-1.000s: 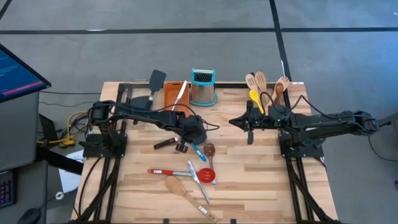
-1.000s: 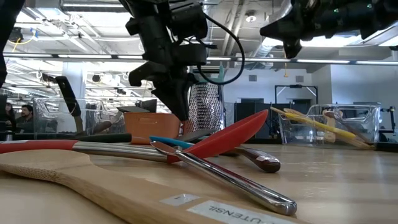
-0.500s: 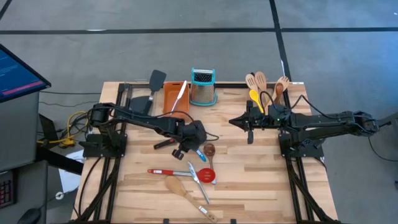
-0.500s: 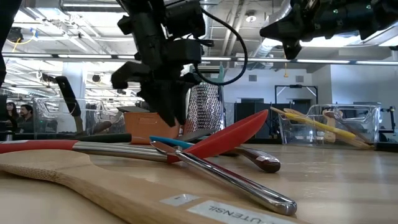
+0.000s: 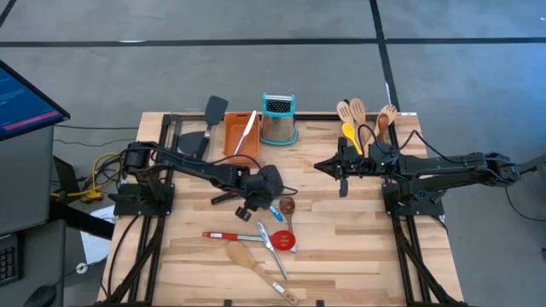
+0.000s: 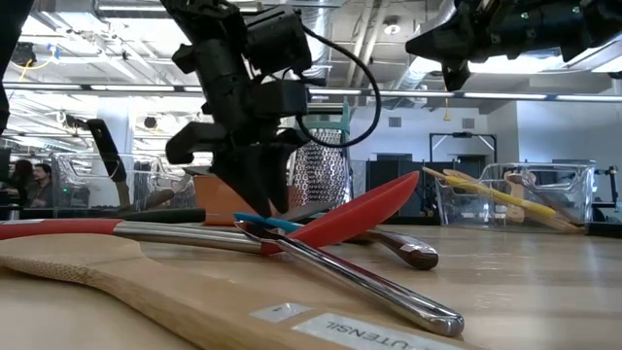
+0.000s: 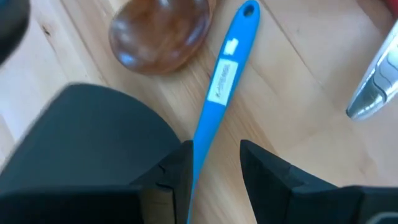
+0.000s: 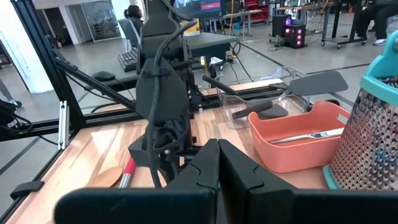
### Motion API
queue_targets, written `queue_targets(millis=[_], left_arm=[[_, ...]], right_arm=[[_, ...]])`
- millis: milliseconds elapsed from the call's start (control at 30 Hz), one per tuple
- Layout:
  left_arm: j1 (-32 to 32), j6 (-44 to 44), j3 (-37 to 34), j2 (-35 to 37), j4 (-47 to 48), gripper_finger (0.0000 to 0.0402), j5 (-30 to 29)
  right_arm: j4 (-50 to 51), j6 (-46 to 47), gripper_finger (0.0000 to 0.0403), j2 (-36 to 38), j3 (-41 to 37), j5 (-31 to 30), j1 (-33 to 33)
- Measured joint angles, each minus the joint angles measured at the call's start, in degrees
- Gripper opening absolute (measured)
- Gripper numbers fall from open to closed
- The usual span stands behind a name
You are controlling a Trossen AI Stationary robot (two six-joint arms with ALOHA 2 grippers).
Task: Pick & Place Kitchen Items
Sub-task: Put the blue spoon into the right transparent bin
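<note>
Several kitchen items lie mid-table. They include a blue-handled utensil (image 5: 274,210), a dark wooden spoon (image 5: 287,205), a red spatula with a steel handle (image 5: 247,236), a pale wooden spoon (image 5: 246,256) and a black-handled tool (image 5: 225,197). My left gripper (image 5: 256,206) is open and points steeply down over the blue handle (image 7: 219,87). In the left wrist view its fingers (image 7: 261,169) stand on either side of the handle's lower stretch. My right gripper (image 5: 343,176) is shut, held high at the right and pointing toward the table's middle. My left gripper comes from above with its fingers across the blue handle (image 7: 198,155), which lies flat on the table. One finger (image 7: 179,177) stands right against the handle's side. I cannot tell whether it touches.
An orange tray (image 5: 241,136) holding one utensil and a steel grater with a teal top (image 5: 278,119) stand at the far middle. Black turners (image 5: 209,119) lie at the far left. A clear bin with wooden and yellow spoons (image 5: 363,119) stands at the far right.
My left gripper has sunk and shifted a little toward the near edge, down onto the blue-handled utensil. Its fingers, together a second ago, have opened. The utensils have not moved.
</note>
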State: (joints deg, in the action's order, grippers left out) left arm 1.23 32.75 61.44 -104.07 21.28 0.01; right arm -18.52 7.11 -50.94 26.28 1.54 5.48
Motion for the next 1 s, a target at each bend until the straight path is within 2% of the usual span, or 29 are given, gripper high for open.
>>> queue_targets(millis=[333,533,1000], left_arm=[[-0.68,-0.17,-1.84,0.00,-1.96,0.0115,-0.01],[-0.68,-0.04,-1.93,0.00,-6.50,0.0115,0.00],[-1.64,-3.64,-0.64,-0.02,-7.53,0.0107,1.79]], right_arm=[[-0.13,-0.02,0.0000,0.00,0.00,-0.02,0.00],[-0.15,-0.04,0.0000,0.00,0.00,-0.02,0.00],[-0.09,-0.22,0.0000,0.00,0.02,-0.04,0.00]])
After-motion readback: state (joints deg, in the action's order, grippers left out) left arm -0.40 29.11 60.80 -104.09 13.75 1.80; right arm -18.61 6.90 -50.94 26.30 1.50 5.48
